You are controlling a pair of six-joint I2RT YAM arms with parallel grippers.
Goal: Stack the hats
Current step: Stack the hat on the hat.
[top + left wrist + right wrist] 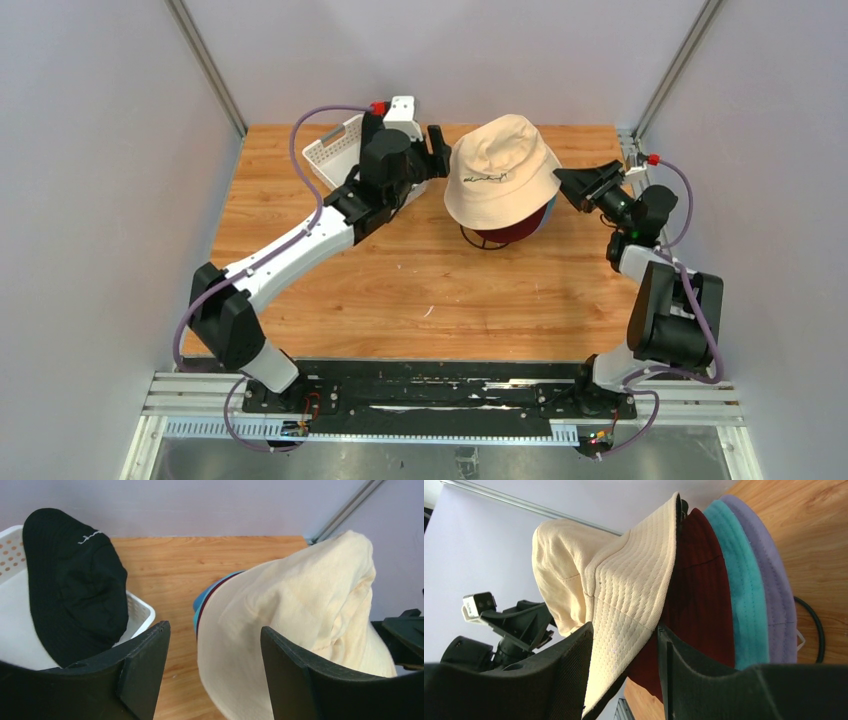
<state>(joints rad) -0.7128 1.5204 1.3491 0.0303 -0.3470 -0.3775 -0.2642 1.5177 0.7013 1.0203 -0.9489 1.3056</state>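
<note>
Two tools flank beige hat (500, 172): right tool (624, 672) straddles brim; left tool (215, 672) apart, brim between fingers.

matt cloth beige hat (500, 170), wood table (420, 290)

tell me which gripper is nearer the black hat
Left. The left gripper hangs just beside the black hat in the basket; the right gripper is across the stack, at the beige hat.
</note>
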